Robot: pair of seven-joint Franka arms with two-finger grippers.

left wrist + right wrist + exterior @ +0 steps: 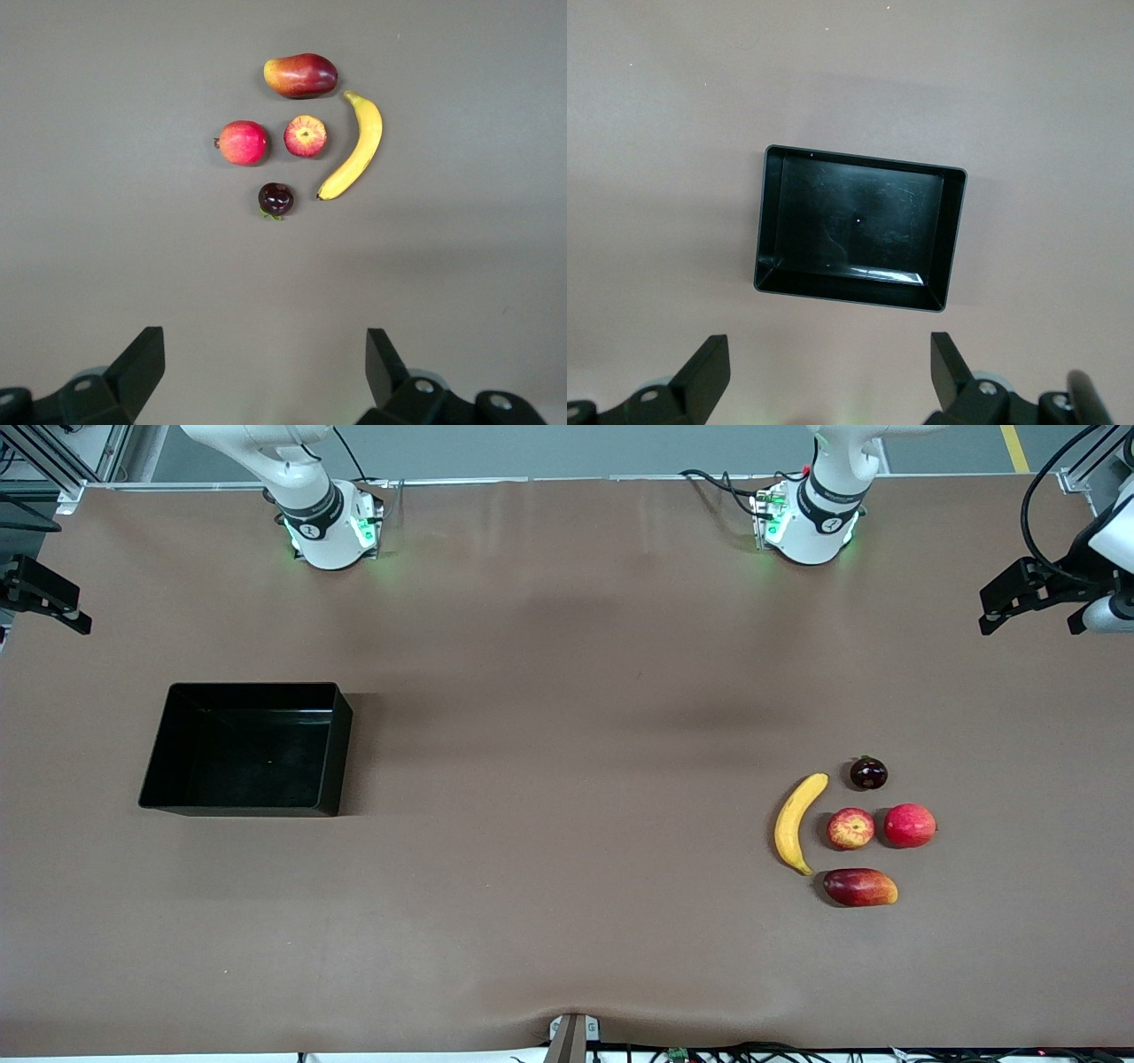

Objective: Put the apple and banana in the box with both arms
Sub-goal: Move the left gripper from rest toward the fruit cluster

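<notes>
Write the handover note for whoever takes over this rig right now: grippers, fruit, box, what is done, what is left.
Left gripper: open, holding nothing, high over bare table short of the fruit.
Right gripper: open, holding nothing, high over the table by the box.
Apple and banana lie side by side at the left arm's end.
Box holds nothing.
Done: nothing.
Left: both fruits into the box.

Even overhead light, soft shadows, sharp focus.

Both arms' upper links (266, 452) are cut off by the front view's top edge.
</notes>
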